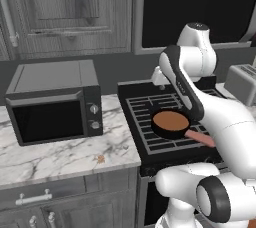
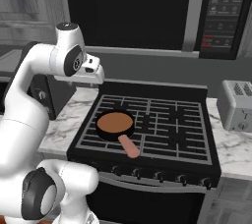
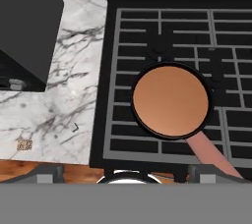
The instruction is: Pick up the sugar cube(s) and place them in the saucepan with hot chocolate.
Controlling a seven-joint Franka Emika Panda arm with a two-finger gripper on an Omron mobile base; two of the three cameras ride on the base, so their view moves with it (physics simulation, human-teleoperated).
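My gripper (image 2: pixel 93 69) hangs high above the stove (image 3: pixel 167 36); I cannot tell if the fingers are apart or closed. Under it the saucepan (image 3: pixel 171 101) sits on the grate. The sugar cube (image 3: pixel 24 145) lies on the marble counter (image 3: pixel 74 95) near its front edge, well apart from the pan. I judge the reach is not begun: next I must swing left and descend.

Rendered light was even and soft, moderately dim. The marble counter (image 3: pixel 59 95) read brightest; the stove grates (image 2: pixel 147 125) and the microwave (image 1: pixel 55 104) went near black. Shadows were faint, no glare. All views were slightly soft and low in detail, with no visible edge distortion.
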